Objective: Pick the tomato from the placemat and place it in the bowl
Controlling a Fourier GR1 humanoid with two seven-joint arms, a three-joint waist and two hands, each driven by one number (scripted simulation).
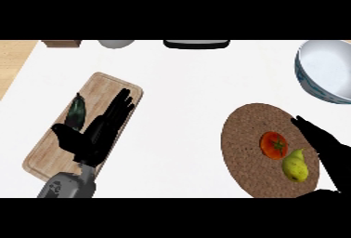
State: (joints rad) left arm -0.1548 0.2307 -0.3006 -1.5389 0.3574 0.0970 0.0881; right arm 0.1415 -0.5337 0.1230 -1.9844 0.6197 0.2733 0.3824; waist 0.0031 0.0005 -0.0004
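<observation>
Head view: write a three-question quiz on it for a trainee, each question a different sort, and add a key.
1. True or false: the tomato lies in the bowl.
2. What lies beside the tomato on the placemat? A: pear. B: banana. C: cup.
3. Fill in: the left robot hand shows over the ____.

Key: 1 false, it is on the placemat. 2 A. 3 wooden board.

woven rough placemat [250, 139], wood board [103, 93], glossy bowl [322, 74]
</observation>
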